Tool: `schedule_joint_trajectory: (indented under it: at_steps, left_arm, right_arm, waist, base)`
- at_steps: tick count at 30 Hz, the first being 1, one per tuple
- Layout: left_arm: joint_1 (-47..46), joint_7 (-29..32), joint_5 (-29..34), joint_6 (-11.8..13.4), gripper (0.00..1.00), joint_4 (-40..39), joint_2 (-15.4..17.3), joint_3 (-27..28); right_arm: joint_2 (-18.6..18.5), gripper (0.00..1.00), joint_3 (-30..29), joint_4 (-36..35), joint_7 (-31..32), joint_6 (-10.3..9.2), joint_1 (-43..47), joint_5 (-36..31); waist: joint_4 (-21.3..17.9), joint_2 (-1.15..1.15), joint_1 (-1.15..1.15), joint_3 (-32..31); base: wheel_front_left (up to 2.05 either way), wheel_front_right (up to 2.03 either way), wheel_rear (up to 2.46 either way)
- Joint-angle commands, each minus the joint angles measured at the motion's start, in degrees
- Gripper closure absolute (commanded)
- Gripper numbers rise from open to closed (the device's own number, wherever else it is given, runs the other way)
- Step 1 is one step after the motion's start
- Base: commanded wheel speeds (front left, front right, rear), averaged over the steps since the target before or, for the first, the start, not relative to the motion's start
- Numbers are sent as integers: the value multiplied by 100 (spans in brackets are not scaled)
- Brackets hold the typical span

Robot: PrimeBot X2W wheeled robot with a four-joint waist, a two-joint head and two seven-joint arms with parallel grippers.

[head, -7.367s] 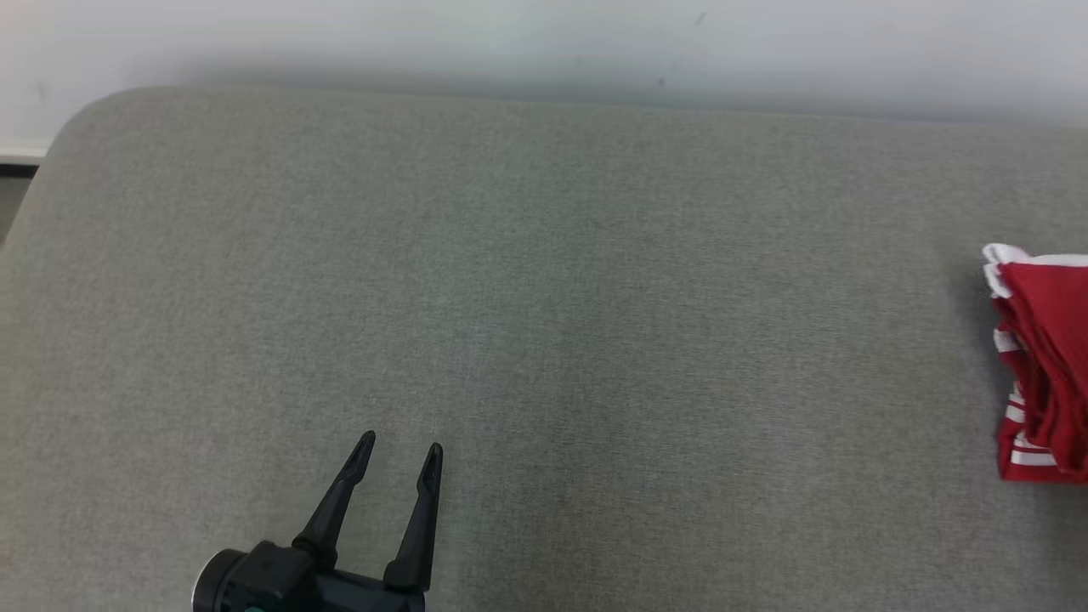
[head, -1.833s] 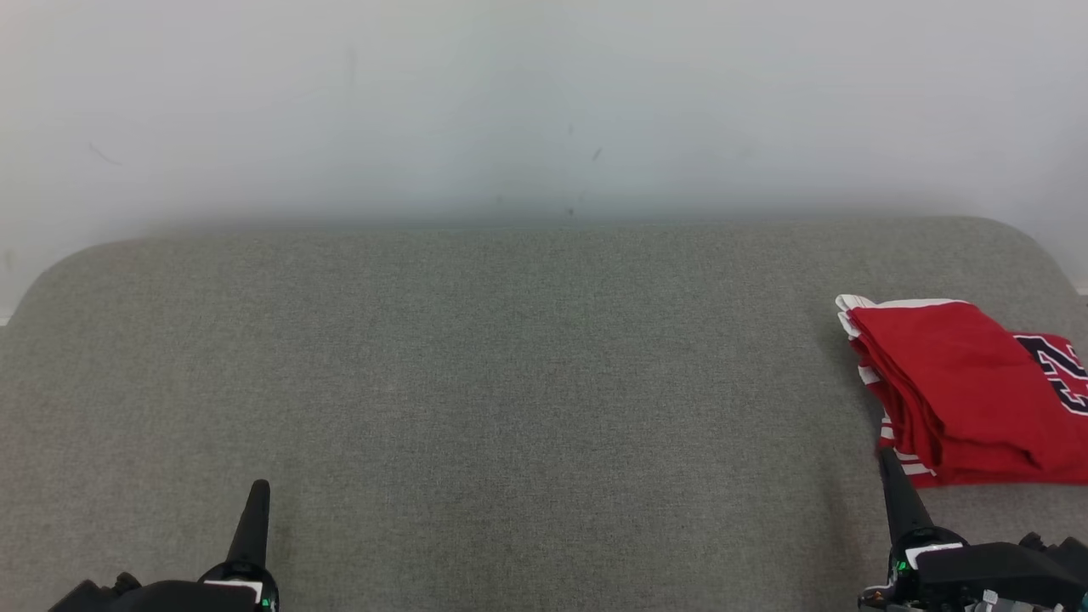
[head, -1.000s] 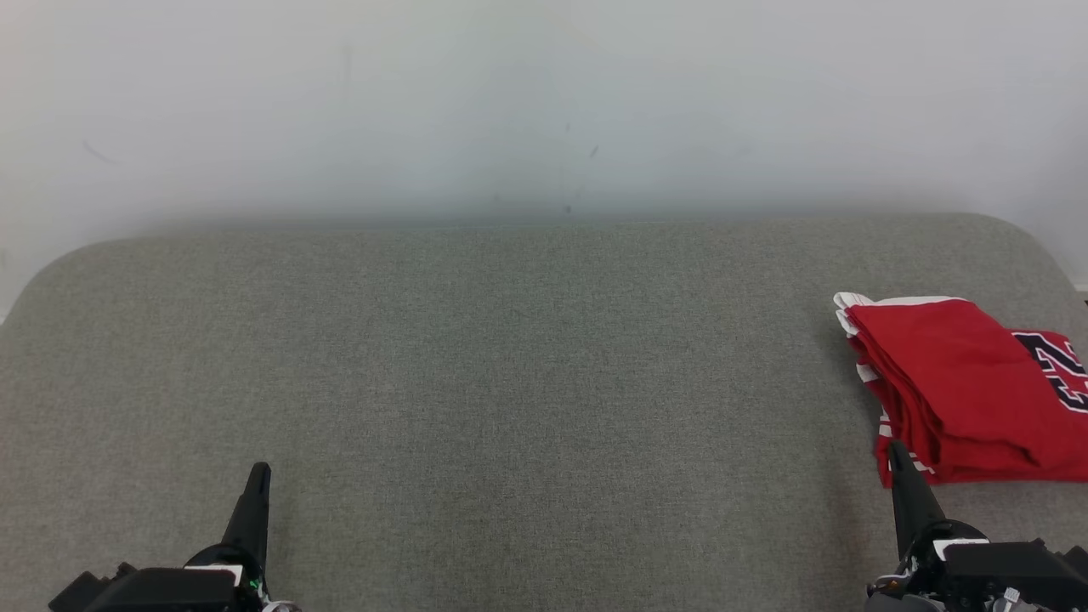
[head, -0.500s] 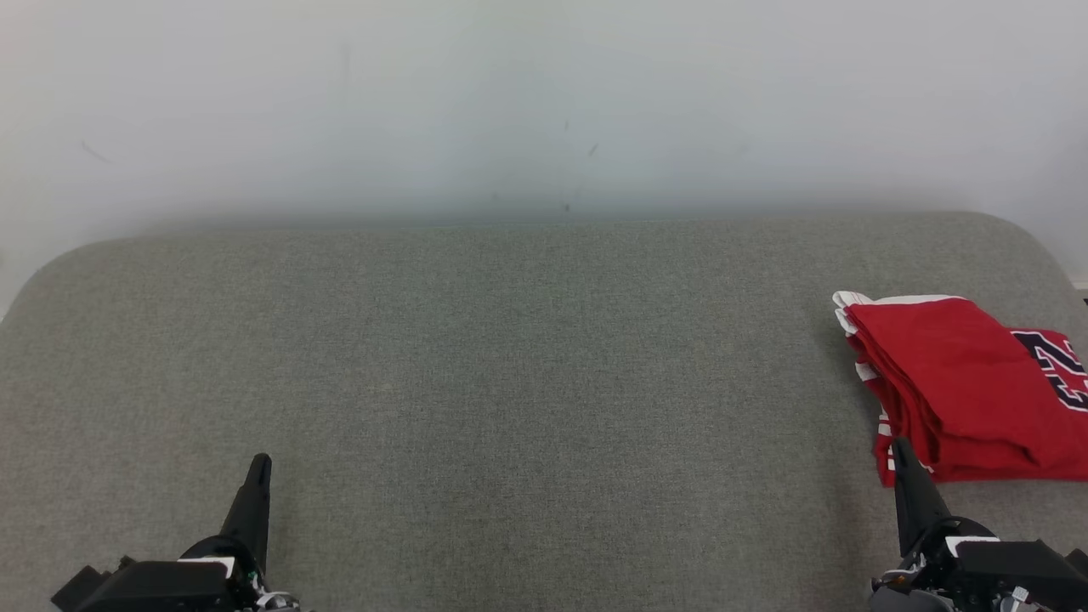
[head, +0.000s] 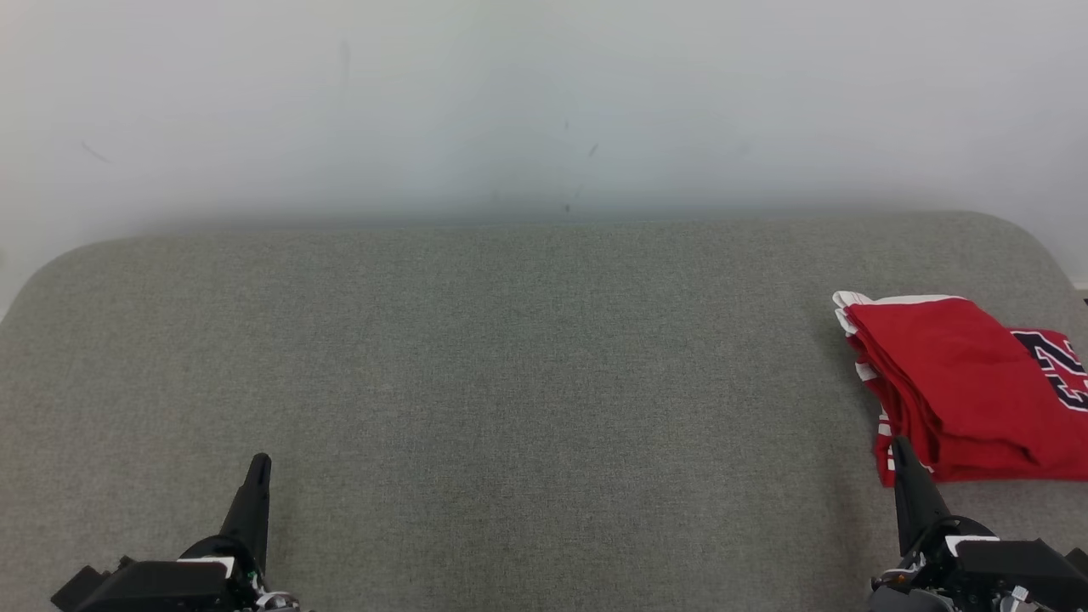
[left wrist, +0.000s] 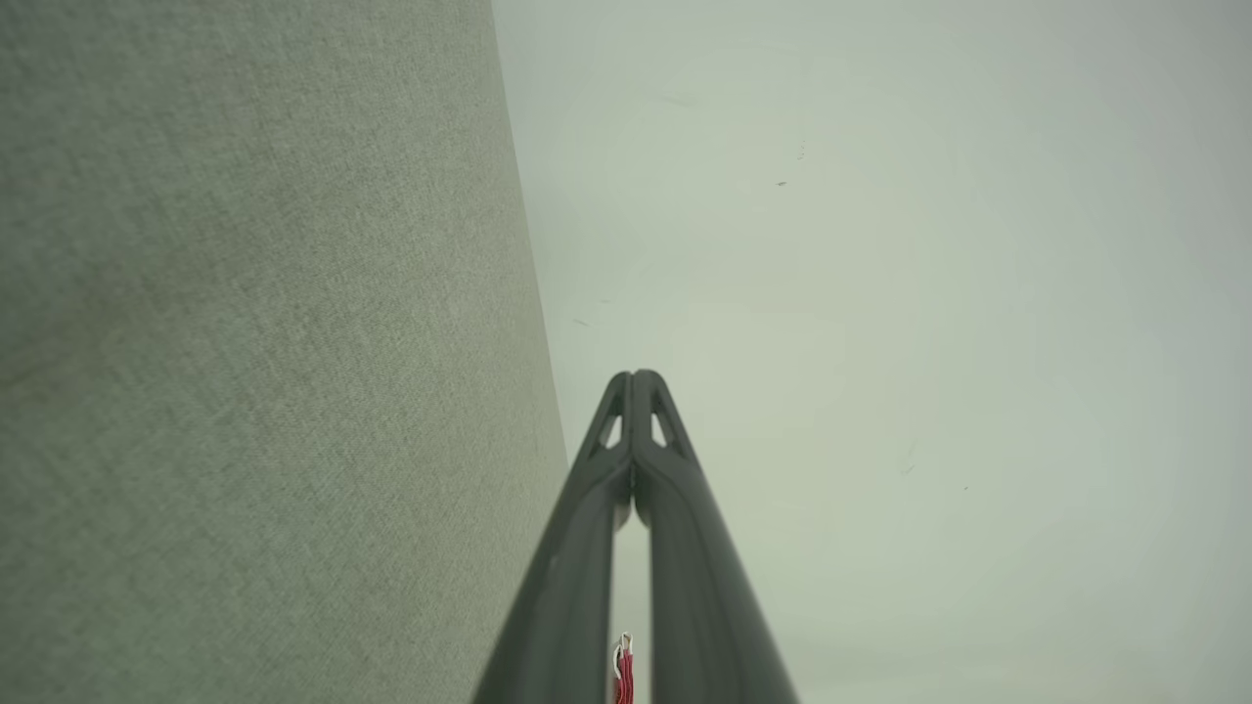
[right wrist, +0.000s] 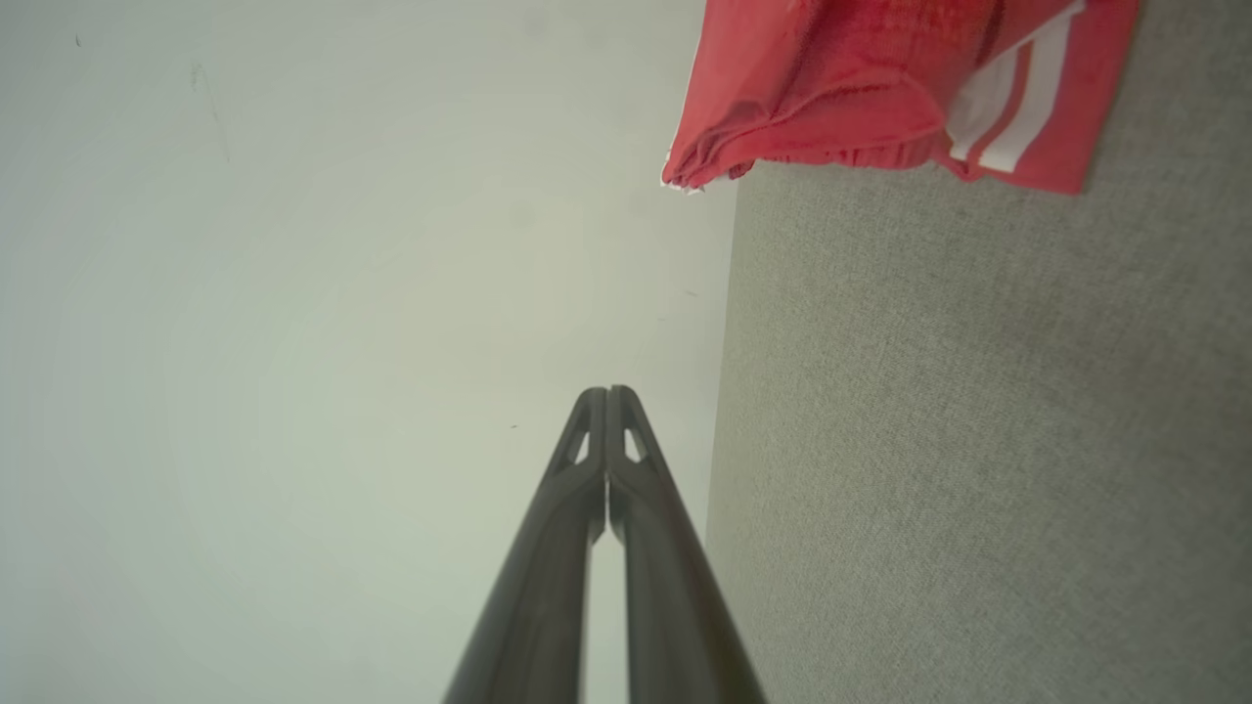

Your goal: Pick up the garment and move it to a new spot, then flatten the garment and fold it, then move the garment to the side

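The garment (head: pixel 969 387), a red jersey with white stripes and dark numerals, lies folded at the right side of the grey padded surface (head: pixel 527 357). It also shows at the top of the right wrist view as a red garment (right wrist: pixel 880 88). My right gripper (head: pixel 899 449) is shut and empty, low at the right, its tip just in front of the garment's near corner. My left gripper (head: pixel 260 464) is shut and empty at the lower left, far from the cloth. Both wrist views show closed tips, left gripper (left wrist: pixel 634 376) and right gripper (right wrist: pixel 606 393).
A pale wall (head: pixel 544 102) rises behind the padded surface. The surface's rounded back corners (head: pixel 1020 234) mark its edges. Wide bare grey fabric lies between the two grippers.
Over the last second both grippers shifted only slightly and then held still. The garment stays where it lay. Much earlier the camera looked further left and the left gripper was open.
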Motion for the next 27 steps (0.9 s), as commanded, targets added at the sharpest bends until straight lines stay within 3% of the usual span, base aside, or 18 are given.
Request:
schedule_joint_trajectory:
  at_steps: [1, 27]
  left_arm:
    - [-56, 2, -24, -17, 100, 15, 12, 23]
    - [-57, 9, -16, -17, 100, 14, 7, 28]
  right_arm:
    - [-5, 100, -6, -13, 19, 6, -45, -5]
    - [-5, 100, -6, -13, 18, 6, -44, -5]
  waist:
    - [0, 0, 1, 0]
    - [0, 0, 1, 0]
  base:
    - [0, 0, 0]
    - [0, 0, 0]
